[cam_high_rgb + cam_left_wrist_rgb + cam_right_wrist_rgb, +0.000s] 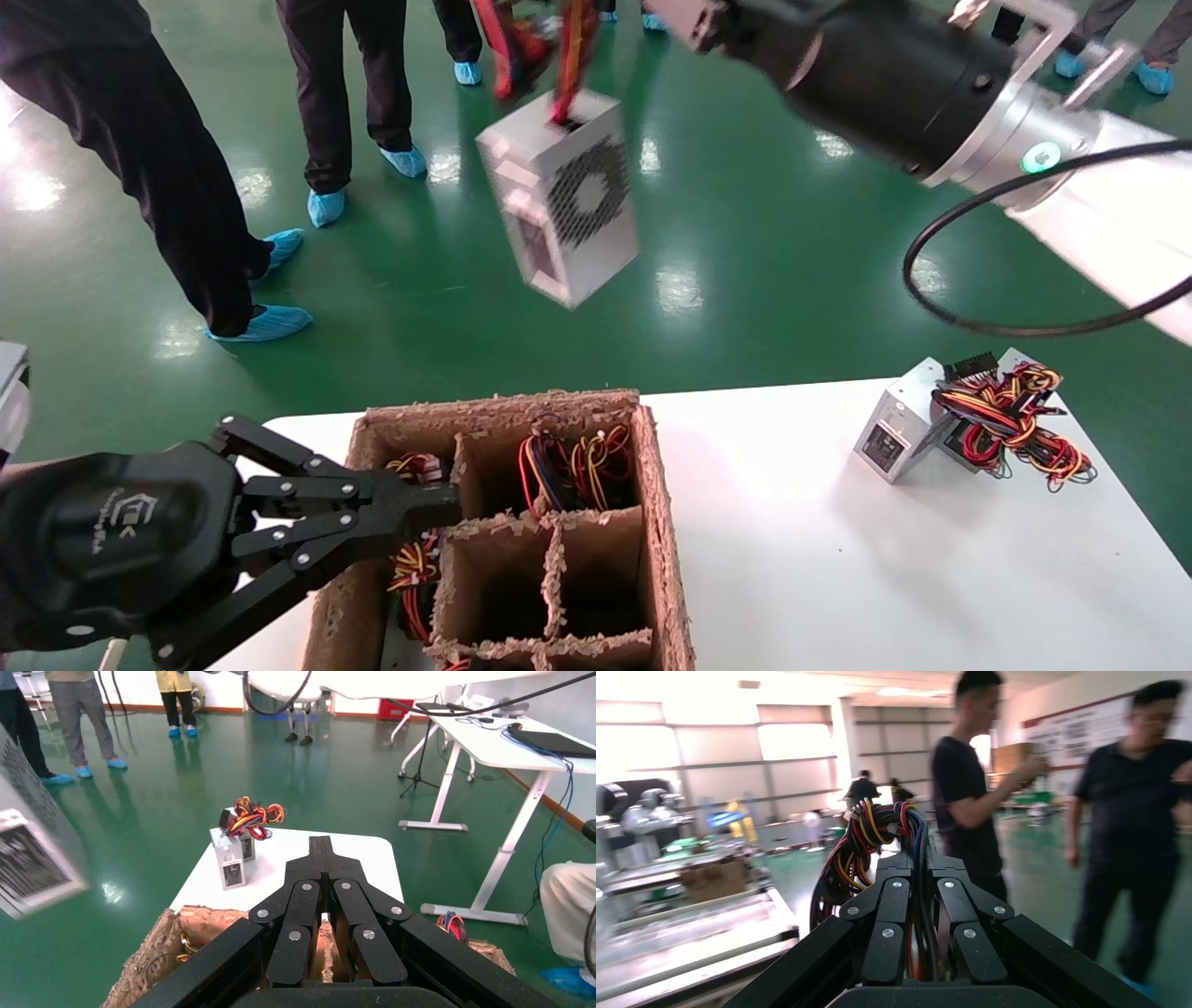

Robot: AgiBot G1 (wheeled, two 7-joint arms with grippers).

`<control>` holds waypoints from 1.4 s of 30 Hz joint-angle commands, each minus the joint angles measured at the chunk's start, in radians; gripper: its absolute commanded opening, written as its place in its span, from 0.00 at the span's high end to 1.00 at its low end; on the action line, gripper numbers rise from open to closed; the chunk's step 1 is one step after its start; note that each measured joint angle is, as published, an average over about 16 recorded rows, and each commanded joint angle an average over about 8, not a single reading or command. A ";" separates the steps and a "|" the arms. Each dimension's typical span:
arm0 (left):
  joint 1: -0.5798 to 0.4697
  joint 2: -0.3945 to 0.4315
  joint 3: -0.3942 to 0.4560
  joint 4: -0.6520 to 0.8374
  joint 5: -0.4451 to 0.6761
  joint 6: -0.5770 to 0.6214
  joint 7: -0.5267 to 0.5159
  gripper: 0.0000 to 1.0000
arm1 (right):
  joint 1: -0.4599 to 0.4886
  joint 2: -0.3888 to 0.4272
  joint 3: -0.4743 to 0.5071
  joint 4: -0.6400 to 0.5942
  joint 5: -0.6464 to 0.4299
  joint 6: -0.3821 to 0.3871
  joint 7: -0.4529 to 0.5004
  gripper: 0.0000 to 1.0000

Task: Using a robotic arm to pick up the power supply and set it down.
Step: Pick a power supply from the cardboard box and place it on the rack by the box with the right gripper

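High over the floor, far of the tabletop (792, 522): power supply (563, 200) dangling tilted by its wire bundle (873, 836)
risk: wires slip, box swings or drops short
right tool (921, 874): clamped on wire bundle only
left tool (438, 503): closed, empty, over near-left divider box (666, 522)

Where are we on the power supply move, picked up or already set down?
Picked up: the right gripper is clamped on the coloured wire bundle, and the silver-grey metal power supply with the hexagon vent hangs in the air past the white table. Setting it down remains. The left gripper sits shut over the compartmented cardboard box.
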 commanded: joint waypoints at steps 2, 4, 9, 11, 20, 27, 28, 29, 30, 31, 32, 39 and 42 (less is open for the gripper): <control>0.000 0.000 0.000 0.000 0.000 0.000 0.000 1.00 | 0.012 0.013 0.011 -0.016 0.011 0.042 -0.019 1.00; 0.000 0.000 0.000 0.000 0.000 0.000 0.000 1.00 | 0.012 0.023 0.012 -0.028 0.010 0.070 -0.032 1.00; 0.000 0.000 0.000 0.000 0.000 0.000 0.000 1.00 | -0.004 0.048 0.005 -0.056 -0.003 0.137 -0.070 1.00; 0.000 0.000 0.000 0.000 0.000 0.000 0.000 1.00 | -0.016 0.057 0.002 -0.066 -0.009 0.159 -0.085 1.00; 0.000 0.000 0.000 0.000 0.000 0.000 0.000 1.00 | -0.086 0.098 -0.002 -0.106 -0.017 0.194 -0.116 1.00; 0.000 0.000 0.000 0.000 0.000 0.000 0.000 1.00 | -0.137 0.130 -0.002 -0.138 -0.017 0.199 -0.135 1.00; 0.000 0.000 0.000 0.000 0.000 0.000 0.000 1.00 | -0.144 0.134 -0.002 -0.143 -0.017 0.199 -0.137 1.00; 0.000 0.000 0.000 0.000 0.000 0.000 0.000 1.00 | -0.151 0.138 -0.001 -0.149 -0.016 0.199 -0.139 1.00; 0.000 0.000 0.000 0.000 0.000 0.000 0.000 1.00 | -0.158 0.141 0.000 -0.155 -0.015 0.198 -0.141 1.00; 0.000 0.000 0.000 0.000 0.000 0.000 0.000 1.00 | -0.165 0.145 0.000 -0.162 -0.013 0.196 -0.143 1.00; 0.000 0.000 0.000 0.000 0.000 0.000 0.000 1.00 | -0.172 0.149 0.001 -0.169 -0.012 0.193 -0.145 1.00; 0.000 0.000 0.000 0.000 0.000 0.000 0.000 1.00 | -0.220 0.180 0.005 -0.230 -0.006 0.166 -0.173 1.00; 0.000 0.000 0.000 0.000 0.000 0.000 0.000 1.00 | -0.235 0.193 0.007 -0.268 -0.002 0.156 -0.192 1.00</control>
